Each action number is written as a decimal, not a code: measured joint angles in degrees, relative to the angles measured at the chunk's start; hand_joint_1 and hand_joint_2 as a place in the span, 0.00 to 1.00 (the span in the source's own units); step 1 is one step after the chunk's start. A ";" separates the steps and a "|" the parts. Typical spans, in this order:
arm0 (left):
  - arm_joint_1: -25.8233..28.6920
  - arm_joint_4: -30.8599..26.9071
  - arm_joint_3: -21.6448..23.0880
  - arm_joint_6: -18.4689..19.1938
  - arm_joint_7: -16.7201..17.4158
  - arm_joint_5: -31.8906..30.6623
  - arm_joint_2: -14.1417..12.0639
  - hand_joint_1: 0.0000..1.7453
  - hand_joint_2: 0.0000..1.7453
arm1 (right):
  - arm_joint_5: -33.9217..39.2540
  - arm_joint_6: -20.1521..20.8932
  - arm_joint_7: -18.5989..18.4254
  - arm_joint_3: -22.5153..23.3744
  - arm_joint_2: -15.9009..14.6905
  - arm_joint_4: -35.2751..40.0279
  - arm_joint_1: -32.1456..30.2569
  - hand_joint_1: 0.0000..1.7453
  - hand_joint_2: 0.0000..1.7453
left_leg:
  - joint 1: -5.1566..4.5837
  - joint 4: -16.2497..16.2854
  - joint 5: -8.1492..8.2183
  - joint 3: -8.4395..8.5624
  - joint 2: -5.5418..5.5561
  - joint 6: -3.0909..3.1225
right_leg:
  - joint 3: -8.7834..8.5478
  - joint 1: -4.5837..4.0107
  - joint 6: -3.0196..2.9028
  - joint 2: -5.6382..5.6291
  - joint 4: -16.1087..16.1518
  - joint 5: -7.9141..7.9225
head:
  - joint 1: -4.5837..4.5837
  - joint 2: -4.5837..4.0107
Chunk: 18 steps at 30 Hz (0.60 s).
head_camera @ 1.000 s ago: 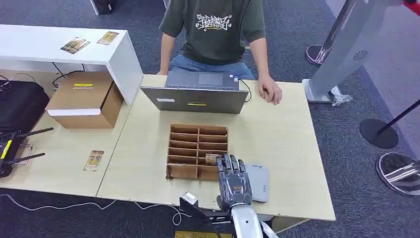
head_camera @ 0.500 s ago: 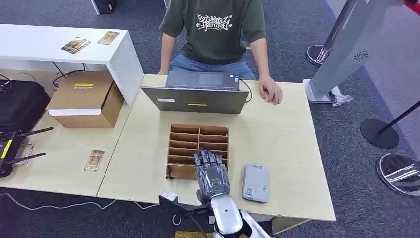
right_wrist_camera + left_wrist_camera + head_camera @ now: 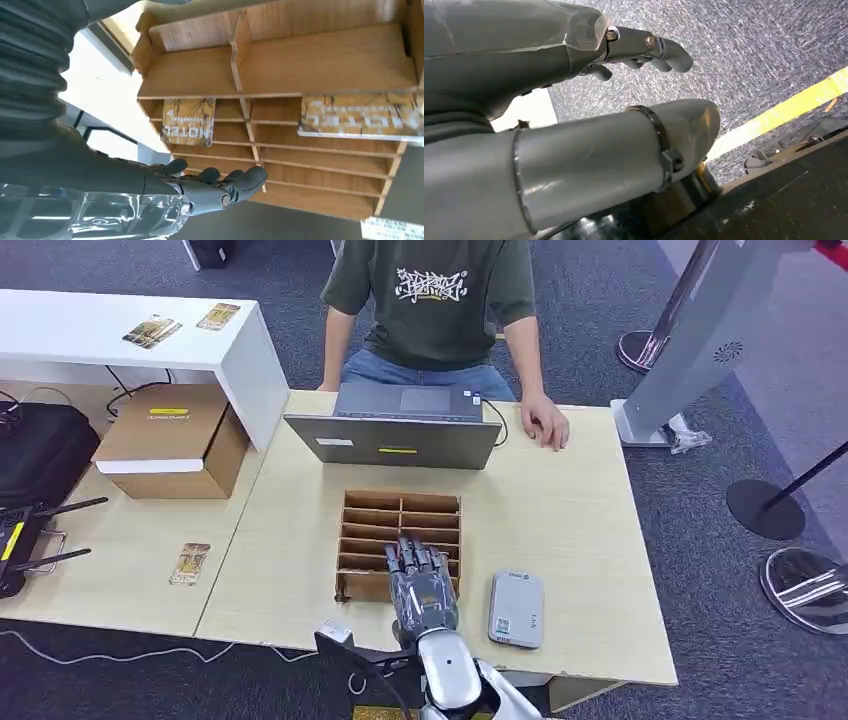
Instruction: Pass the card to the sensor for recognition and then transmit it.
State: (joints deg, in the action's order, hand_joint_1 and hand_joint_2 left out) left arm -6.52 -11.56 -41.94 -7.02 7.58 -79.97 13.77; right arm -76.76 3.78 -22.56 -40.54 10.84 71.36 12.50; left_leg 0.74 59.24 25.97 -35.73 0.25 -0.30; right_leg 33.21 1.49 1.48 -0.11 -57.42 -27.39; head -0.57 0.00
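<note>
Fingers of the right robot hand (image 3: 423, 585) were spread and empty over the near end of the wooden rack (image 3: 400, 543), where we saw two cards (image 3: 189, 128) lying in compartments. Beside that robot hand lay the grey sensor (image 3: 517, 609) on the surface (image 3: 560, 510). The left robot hand (image 3: 644, 47) hung over carpet, fingers loosely curled, holding nothing.

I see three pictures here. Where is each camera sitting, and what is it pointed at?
Head view: high on the robot, looking forward and down at the table, the wooden rack and a seated person; the right hand shows.
Left wrist view: behind the left hand, facing carpet with a yellow line.
Right wrist view: behind the right hand, facing the rack's slots and two cards.
Head and right wrist views share the rack and right hand.
</note>
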 joint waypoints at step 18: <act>0.00 0.00 0.00 -0.20 -0.02 0.46 -0.02 0.00 0.00 | 1.16 0.63 -0.09 -0.02 -0.20 1.73 -0.40 1.00 1.00 | 0.00 0.00 0.00 0.00 0.00 0.00 | 0.01 0.00 0.00 0.00 0.00 0.00 | 0.02 0.00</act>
State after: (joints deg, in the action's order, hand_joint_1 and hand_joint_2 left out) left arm -6.51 -11.56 -41.94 -7.21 7.56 -79.52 13.75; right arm -75.60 4.42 -22.64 -40.57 10.65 73.09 12.10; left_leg 0.74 59.24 25.97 -35.73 0.25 -0.30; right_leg 33.22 1.49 1.48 -0.11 -57.42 -27.40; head -0.55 0.00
